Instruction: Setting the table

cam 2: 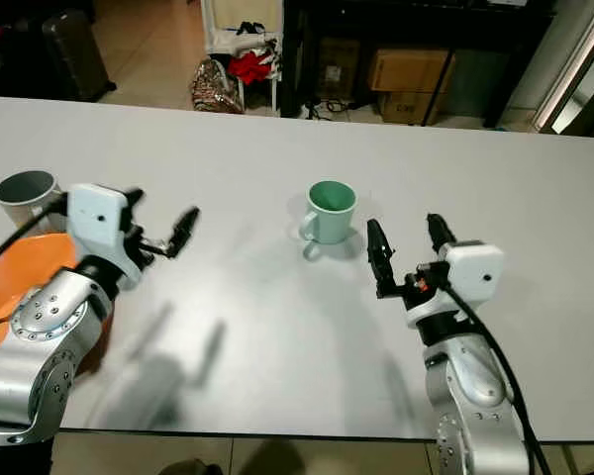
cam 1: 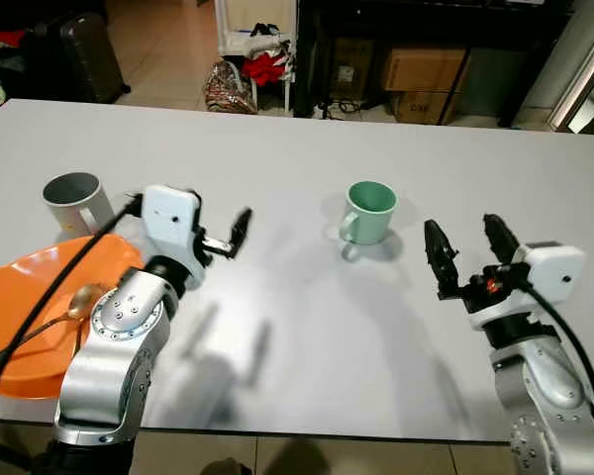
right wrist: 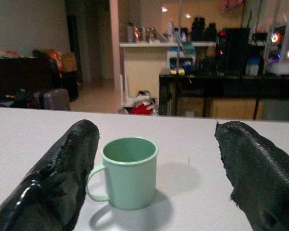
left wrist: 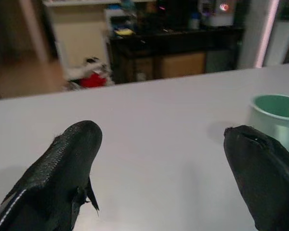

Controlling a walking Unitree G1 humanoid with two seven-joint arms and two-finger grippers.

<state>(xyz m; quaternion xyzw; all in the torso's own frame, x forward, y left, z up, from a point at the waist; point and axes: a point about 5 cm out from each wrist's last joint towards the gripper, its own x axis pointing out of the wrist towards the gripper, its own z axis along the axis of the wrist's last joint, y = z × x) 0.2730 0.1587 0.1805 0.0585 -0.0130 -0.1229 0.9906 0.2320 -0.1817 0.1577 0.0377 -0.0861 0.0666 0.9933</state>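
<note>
A wide white table (cam 1: 297, 336) is stretching across the scene, its near edge running just in front of the robot and its far edge bordering a room with a tiled floor.

A mint-green mug (cam 1: 370, 212) is standing upright a little right of the table's middle, its open mouth facing up and its handle pointing toward the robot's left and the near edge. It is sitting well clear of every edge, with bare tabletop all around it.

The right gripper (cam 1: 468, 255) is hovering over the table between the mug and the near edge, off to the mug's right and not touching it. Its two black fingers are spread apart and pointing toward the far edge; through the right wrist camera the mug (right wrist: 129, 172) is appearing in the gap between them.

The left gripper (cam 1: 234, 236) is hanging above the table's left half, pointing toward the far edge, well apart from the mug. Its fingers are standing wide apart with nothing between them, as the left wrist camera is showing.

Near the left end of the table, a grey mug (cam 1: 75, 201) is standing upright. Just beside it, toward the near left corner, an orange plate (cam 1: 30, 307) is lying with a metal spoon (cam 1: 49, 319) resting across it, its bowl end pointing inward.
</note>
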